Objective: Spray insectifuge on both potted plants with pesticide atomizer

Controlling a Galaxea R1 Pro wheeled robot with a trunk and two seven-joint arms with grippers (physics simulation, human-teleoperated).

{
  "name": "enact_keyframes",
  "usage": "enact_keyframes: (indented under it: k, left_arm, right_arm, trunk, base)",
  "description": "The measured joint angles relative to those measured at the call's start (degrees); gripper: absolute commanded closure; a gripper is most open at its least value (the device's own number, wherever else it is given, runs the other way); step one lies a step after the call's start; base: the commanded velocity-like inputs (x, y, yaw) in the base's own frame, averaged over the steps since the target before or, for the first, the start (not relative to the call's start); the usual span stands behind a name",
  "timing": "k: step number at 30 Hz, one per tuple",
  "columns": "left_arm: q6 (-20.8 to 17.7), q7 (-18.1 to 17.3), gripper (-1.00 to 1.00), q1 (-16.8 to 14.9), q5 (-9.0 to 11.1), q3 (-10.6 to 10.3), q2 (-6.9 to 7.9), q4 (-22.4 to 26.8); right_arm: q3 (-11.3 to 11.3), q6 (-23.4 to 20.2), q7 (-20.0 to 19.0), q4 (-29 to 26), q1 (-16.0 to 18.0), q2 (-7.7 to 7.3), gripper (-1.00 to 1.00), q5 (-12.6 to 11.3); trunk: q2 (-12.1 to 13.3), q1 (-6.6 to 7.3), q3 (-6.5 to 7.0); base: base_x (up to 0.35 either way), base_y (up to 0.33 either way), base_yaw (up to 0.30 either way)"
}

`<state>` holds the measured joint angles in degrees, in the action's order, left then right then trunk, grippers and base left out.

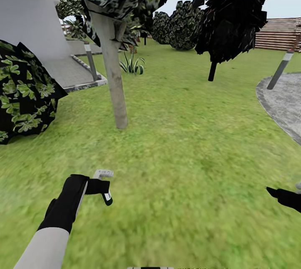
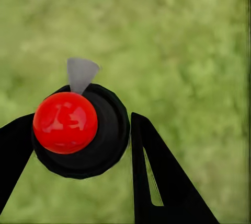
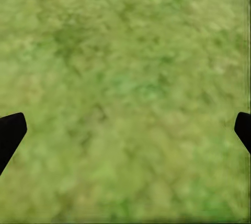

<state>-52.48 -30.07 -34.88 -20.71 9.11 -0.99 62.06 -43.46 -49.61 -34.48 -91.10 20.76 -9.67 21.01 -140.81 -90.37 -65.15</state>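
Two claws reach out over the lawn (image 1: 184, 143). My left claw (image 1: 99, 186) is closed around one pesticide atomizer (image 1: 104, 183), a slim dark bottle with a whitish trigger head; in my left wrist view its glossy red round nozzle tip (image 2: 65, 122) sits in a black collar between the black fingers (image 2: 157, 182). My right claw (image 3: 125, 130) hangs spread wide over blurry grass, holding nothing. Farther off stand one pale, smooth tree trunk (image 1: 113, 72), several dark leafy shrubs (image 1: 23, 93), and one potted plant (image 1: 133, 65) with pointed green leaves. A grey paved patio (image 1: 284, 101) curves at the right, with a wooden slat fence (image 1: 278, 34) beyond.
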Motion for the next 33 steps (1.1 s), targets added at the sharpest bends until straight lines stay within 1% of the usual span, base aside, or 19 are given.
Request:
enact_keyframes:
  k: [25, 29, 33]
  left_arm:
    - [0.0, 0.0, 1.00, 0.0, 0.0, 0.0, -0.03, 0.0]
    - [0.0, 0.0, 1.00, 0.0, 0.0, 0.0, -0.58, 0.0]
    - [0.0, 0.0, 1.00, 0.0, -0.1, 0.0, -0.74, 0.0]
  right_arm:
    - [0.0, 0.0, 0.0, 0.0, 0.0, 0.00, -1.00, 0.0]
    - [0.0, 0.0, 0.0, 0.0, 0.0, 0.00, -1.00, 0.0]
    - [0.0, 0.0, 0.0, 0.0, 0.0, 0.00, -1.00, 0.0]
  trunk:
    - [0.0, 0.00, 0.73]
    - [0.0, 0.00, 0.82]
    - [0.0, 0.00, 0.91]
  base:
    - [0.000, 0.000, -0.286]
    - [0.000, 0.000, -0.290]
    - [0.000, 0.000, -0.290]
